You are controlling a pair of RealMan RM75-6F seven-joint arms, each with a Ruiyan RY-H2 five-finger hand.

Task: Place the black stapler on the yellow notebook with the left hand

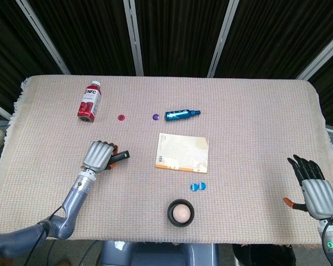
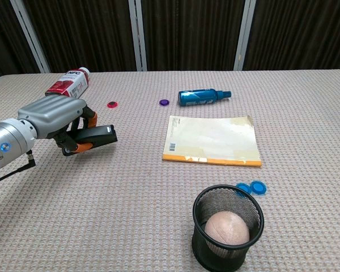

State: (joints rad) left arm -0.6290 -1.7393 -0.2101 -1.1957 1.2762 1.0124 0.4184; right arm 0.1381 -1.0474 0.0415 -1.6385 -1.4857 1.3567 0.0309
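My left hand (image 1: 99, 155) (image 2: 59, 119) grips the black stapler (image 1: 121, 156) (image 2: 100, 135), lifted a little off the cloth, its free end pointing right toward the yellow notebook (image 1: 182, 151) (image 2: 212, 140). The notebook lies flat at the table's middle, a short gap to the right of the stapler. My right hand (image 1: 315, 190) hangs open near the table's right front corner, holding nothing; the chest view does not show it.
A red NFC bottle (image 1: 90, 101) (image 2: 67, 86) lies at the back left, a blue bottle (image 1: 182, 114) (image 2: 202, 97) behind the notebook. Two small discs (image 1: 121, 117) (image 1: 156, 117) sit between them. Blue caps (image 1: 197, 186) (image 2: 250, 187) and a mesh cup with a ball (image 1: 181, 212) (image 2: 227, 226) stand in front.
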